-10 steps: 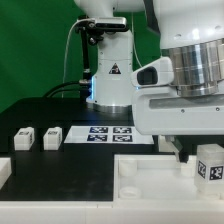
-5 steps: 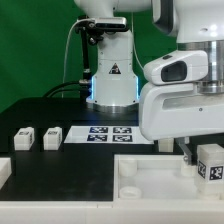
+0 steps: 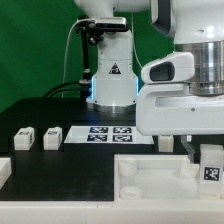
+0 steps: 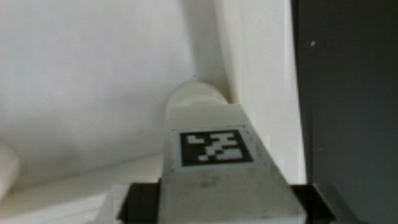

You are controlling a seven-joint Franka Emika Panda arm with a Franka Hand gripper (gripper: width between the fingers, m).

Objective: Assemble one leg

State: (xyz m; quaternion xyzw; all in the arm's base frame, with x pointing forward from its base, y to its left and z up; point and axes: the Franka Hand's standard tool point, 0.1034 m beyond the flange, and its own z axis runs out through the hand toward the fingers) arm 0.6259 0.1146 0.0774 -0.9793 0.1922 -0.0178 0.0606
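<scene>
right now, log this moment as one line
gripper: shut on leg | leg: upright, over white tray piece, contact unclear | spare legs: on table

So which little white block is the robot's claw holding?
The leg at the exterior view's right, clamped in the gripper. The other legs sit loose on the table, far left and just right of the marker board.

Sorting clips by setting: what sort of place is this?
Probably a robotics lab bench: a green backdrop, a marker board on the black table, and a tagged leg in the gripper.
</scene>
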